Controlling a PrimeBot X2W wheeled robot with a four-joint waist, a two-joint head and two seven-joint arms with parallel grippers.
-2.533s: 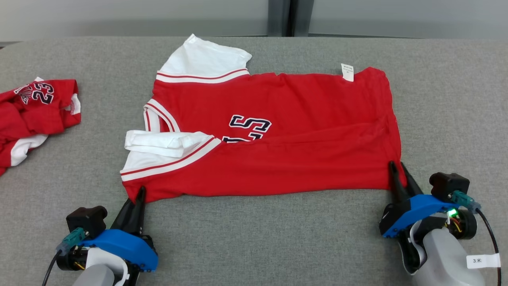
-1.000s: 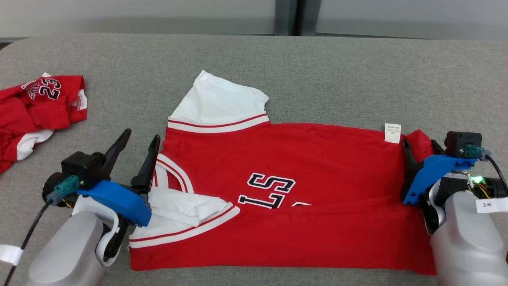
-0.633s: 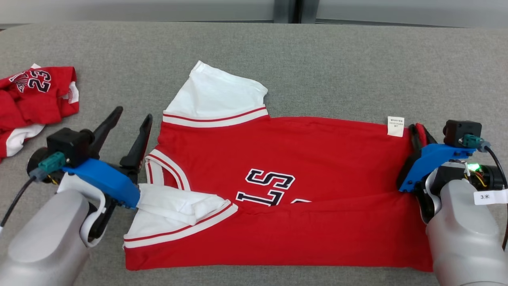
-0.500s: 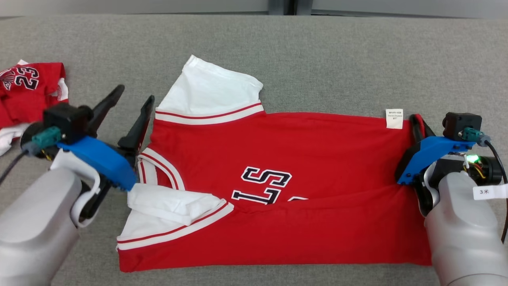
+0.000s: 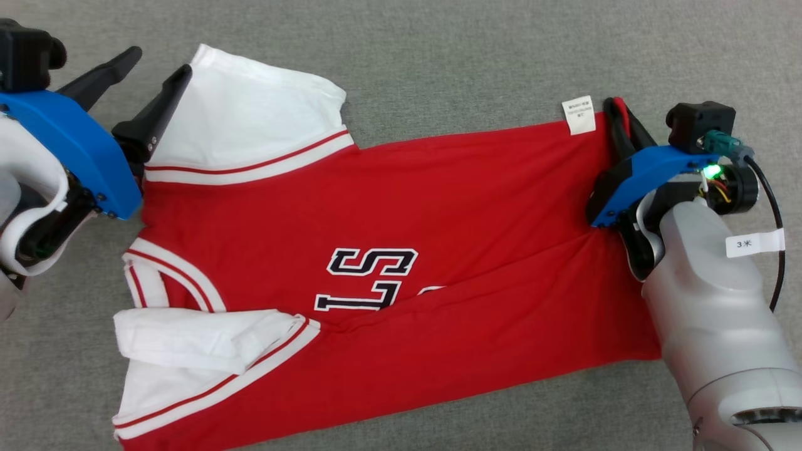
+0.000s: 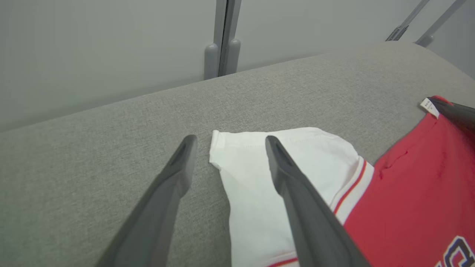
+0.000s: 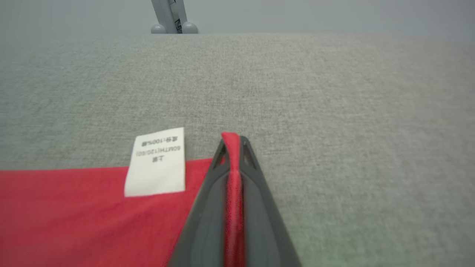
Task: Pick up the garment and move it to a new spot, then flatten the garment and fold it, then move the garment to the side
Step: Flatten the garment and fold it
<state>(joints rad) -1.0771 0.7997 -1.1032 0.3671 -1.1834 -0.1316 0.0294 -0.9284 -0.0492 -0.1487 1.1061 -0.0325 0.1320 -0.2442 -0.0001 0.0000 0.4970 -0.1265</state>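
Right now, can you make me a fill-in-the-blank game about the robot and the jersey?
The jersey has a ____ body and white sleeves.
The right gripper is ____ on the jersey's corner, next to the white care label.
The left gripper has its jaws ____, with the corner of the far sleeve between them.
The jersey lies on a ____ cloth-covered table.
Missing words: red; shut; open; grey.
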